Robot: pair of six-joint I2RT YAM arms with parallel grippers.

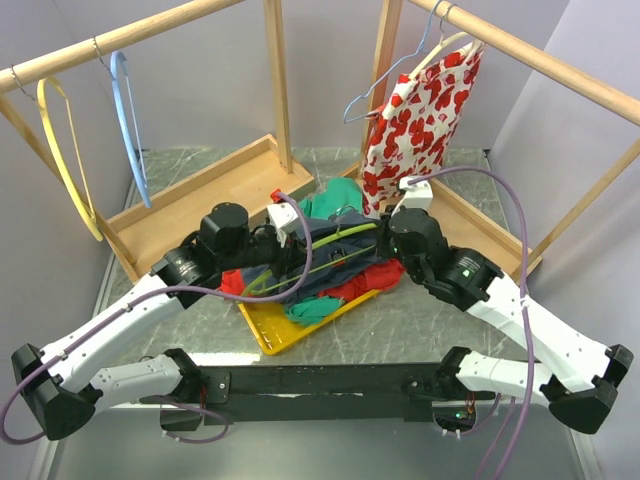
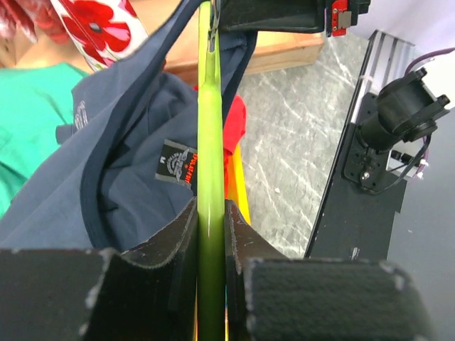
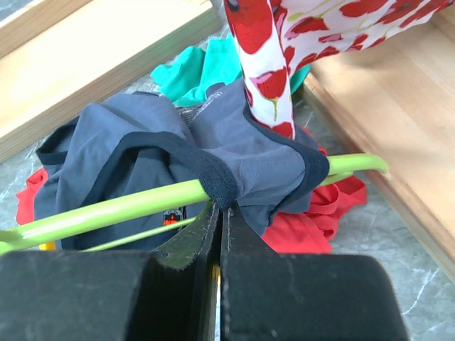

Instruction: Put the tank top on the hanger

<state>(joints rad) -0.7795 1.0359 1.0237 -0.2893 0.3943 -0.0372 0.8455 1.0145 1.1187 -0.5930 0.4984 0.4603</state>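
Between the left fingers (image 2: pixel 167 273), clamped tight on it, runs the hanger (image 2: pixel 210 177), its green bar leading away from them. Left of that bar hangs the tank top (image 2: pixel 121 177), one strap looped over it. Just above the right fingers (image 3: pixel 186 245), closed together, the tank top's dark hem wraps the hanger, and they pinch that fabric. Beyond them hangs a flowered cloth (image 3: pixel 270 64); a red garment (image 3: pixel 309 231) lies on the bench (image 3: pixel 398 241).

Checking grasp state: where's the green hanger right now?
Top view centre, over the clothes pile: the hanger sits clamped in the left tool, the tank top strap looped over it.
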